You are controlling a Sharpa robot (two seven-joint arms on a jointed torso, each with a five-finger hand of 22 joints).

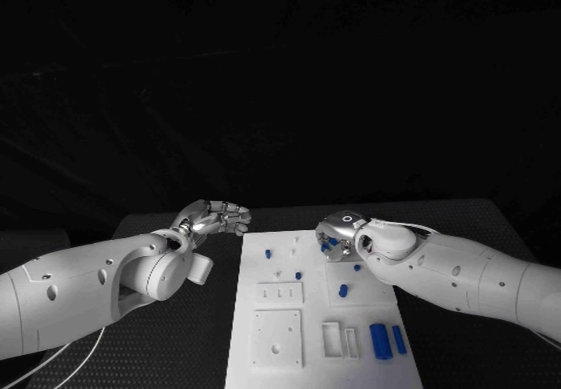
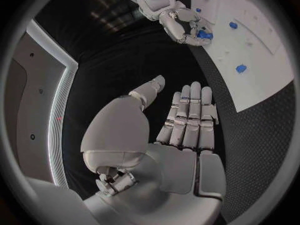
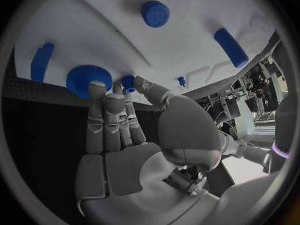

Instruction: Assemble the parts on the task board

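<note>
Head view: the left hand hovers over the black worktop beside the task board, holding nothing. The right hand sits above the board's far right edge.

Left wrist view: fingers extended, empty.

Right wrist view: fingertips touch a blue toothed part; grip cannot be confirmed.

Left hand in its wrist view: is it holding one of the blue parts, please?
No, the left hand lies flat over the black table, fingers straight, holding nothing.
</note>
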